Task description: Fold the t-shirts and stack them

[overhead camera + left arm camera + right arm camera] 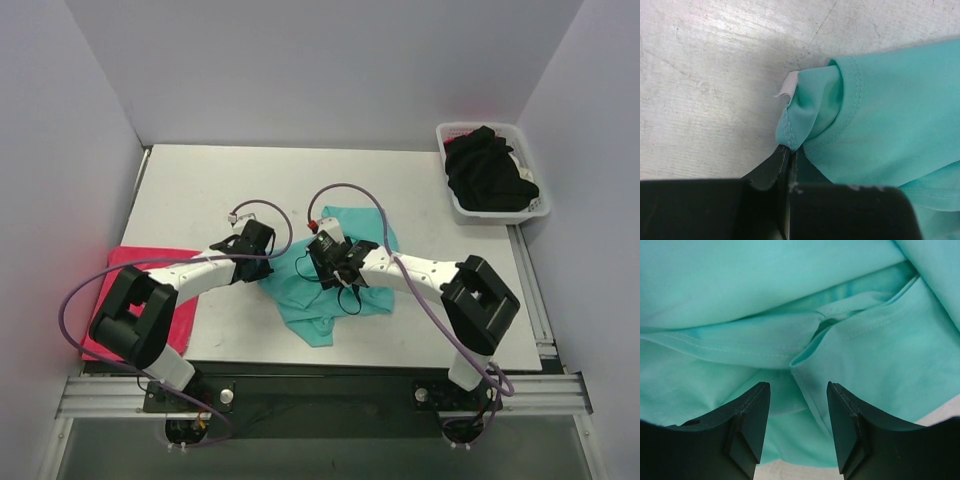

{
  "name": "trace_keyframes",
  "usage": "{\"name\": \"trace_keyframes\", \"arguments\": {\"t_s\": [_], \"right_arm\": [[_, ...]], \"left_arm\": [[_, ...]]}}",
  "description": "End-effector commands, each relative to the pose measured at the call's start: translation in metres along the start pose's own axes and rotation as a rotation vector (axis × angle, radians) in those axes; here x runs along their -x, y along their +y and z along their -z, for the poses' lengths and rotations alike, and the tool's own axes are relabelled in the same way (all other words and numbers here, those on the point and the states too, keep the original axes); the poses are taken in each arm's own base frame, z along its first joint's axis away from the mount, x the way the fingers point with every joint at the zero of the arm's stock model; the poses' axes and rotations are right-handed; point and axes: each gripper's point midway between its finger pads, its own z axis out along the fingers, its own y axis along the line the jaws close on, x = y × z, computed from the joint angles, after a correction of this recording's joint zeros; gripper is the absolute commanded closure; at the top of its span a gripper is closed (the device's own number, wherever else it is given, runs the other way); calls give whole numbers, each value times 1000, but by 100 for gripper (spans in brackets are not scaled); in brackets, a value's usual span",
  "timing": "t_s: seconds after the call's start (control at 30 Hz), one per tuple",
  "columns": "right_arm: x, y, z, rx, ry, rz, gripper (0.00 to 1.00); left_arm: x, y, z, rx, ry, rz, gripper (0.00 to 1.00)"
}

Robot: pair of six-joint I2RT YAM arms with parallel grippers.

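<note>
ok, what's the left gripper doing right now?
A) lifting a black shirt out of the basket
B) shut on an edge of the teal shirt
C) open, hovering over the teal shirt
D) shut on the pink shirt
B: in the left wrist view, the left gripper has its jaws pressed together on a stitched edge of the teal t-shirt, just below its white tag.
</note>
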Motion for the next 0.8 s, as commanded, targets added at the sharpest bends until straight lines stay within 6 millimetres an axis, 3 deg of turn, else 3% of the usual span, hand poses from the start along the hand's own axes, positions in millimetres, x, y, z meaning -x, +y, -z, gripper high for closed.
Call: {"name": "trace_keyframes", "arguments": {"t_s": [0.0,0.4,0.6,0.7,0.77], "right_arm": [[25,-2,1,-44,-63,-10,51],[23,-23,-14,-176,-48,-3,62],[23,-25,-13,-180,-48,-10,79],[23,-30,-12,-191,-48,-22,96],[24,-35,-7,-206,-52,-33,100]], "left_arm": [[22,-7,11,-15,-56,10,100],[23,0,12,-6,-56,25,100],[23,2,10,2,-53,28,100],[25,2,10,4,-58,33,100],[27,5,11,12,-63,38,100]]}}
